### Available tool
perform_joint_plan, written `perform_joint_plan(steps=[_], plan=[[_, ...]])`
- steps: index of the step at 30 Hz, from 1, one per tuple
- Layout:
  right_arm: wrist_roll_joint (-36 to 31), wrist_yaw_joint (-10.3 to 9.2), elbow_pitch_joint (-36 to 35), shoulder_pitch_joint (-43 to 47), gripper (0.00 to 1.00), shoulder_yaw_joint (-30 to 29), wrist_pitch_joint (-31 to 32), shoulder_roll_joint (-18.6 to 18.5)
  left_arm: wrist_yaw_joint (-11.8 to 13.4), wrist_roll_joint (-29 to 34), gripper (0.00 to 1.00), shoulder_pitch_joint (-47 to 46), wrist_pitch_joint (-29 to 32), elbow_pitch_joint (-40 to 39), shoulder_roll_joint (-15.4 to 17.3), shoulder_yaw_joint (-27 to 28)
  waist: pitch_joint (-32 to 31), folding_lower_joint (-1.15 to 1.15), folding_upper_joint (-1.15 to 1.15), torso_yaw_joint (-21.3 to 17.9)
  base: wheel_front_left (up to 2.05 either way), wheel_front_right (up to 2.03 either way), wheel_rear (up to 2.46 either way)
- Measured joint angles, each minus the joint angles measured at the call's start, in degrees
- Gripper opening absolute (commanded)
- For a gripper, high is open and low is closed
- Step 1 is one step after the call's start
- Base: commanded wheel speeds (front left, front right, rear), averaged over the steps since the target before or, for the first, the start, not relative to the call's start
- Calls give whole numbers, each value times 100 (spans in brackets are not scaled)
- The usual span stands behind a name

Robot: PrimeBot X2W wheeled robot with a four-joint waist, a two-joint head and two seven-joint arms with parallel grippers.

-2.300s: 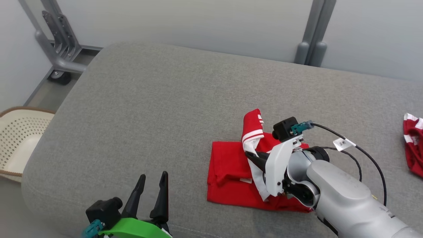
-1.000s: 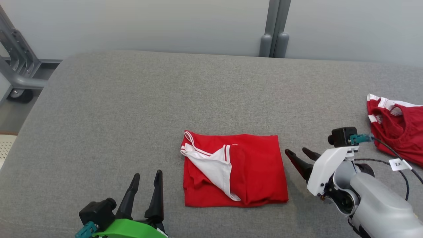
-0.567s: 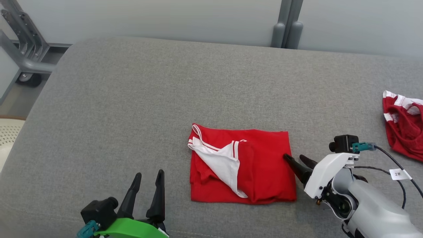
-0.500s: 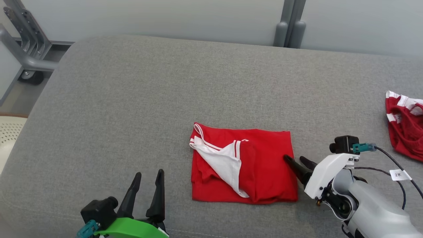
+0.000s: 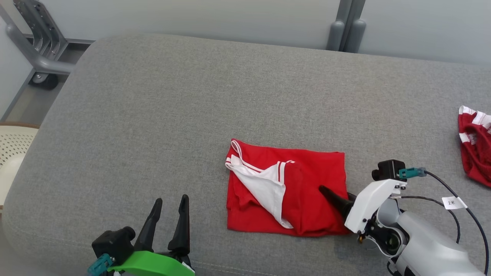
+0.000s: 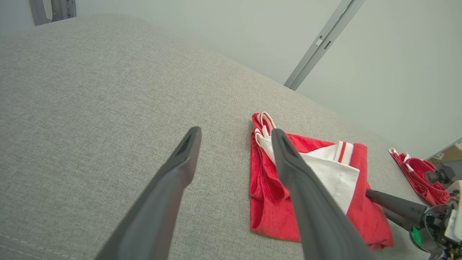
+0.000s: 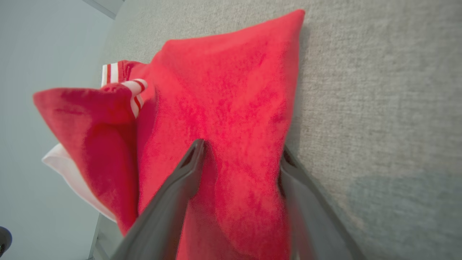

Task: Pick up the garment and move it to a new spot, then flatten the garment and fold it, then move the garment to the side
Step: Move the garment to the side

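The folded red garment (image 5: 285, 191) lay centre-right on the grey cushion (image 5: 153, 115). The right gripper (image 7: 241, 146) straddled its right edge, 2 fingers spread and unclamped (1 over the fabric). The left gripper (image 5: 171, 198) stood open, well apart.

Task garment (image 5: 318, 168): bright red, white inner panel showing, white trim w/ thin red stripes. Bench (image 5: 172, 115): mid-grey woven fabric, fine heathered texture. 2nd garment (image 5: 473, 149): red w/ white bands. Left hand (image 5: 171, 198): black fingers, lime-green mount (image 5: 153, 264), teal plug (image 5: 100, 264). Right hand (image 5: 333, 193): black fingers, white mount (image 5: 370, 205), silver-grey arm (image 5: 433, 249); black cable (image 5: 472, 214) w/ white tag (image 5: 453, 202). Basket (image 5: 11, 145): cream, perforated dot pattern, brown rim. Wall (image 5: 191, 15) pale grey; frame (image 5: 34, 61) grey metal.
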Motion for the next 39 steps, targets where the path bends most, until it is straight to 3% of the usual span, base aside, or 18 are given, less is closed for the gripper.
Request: perform_joint_plan(steps=[2, 3, 13, 25, 39], plan=[[13, 0, -19, -3, 21, 41, -1, -1, 0, 0, 100, -1, 0, 3, 1, 2, 0, 0, 0, 0, 0, 0, 0], [13, 0, -26, -3, 0, 64, -2, -4, 0, 0, 100, -1, 0, 5, 1, 3, -2, 0, 0, 0, 0, 0, 0], [-35, 0, -223, -93, 0, 253, -144, -152, 1, 1, 100, 2, 0, 68, 4, 134, -132, 0, 0, -79, 0, 0, 0], [-460, 0, -448, -785, 0, 442, -96, -1177, 1, -5, 100, 73, -1, 168, 4, 153, -401, 0, 0, -459, 0, 0, 0], [-542, 0, -552, -1439, 0, 489, 413, -1783, 1, -12, 100, 207, -2, 40, 0, 142, -519, 0, 0, -982, 0, 0, 0]])
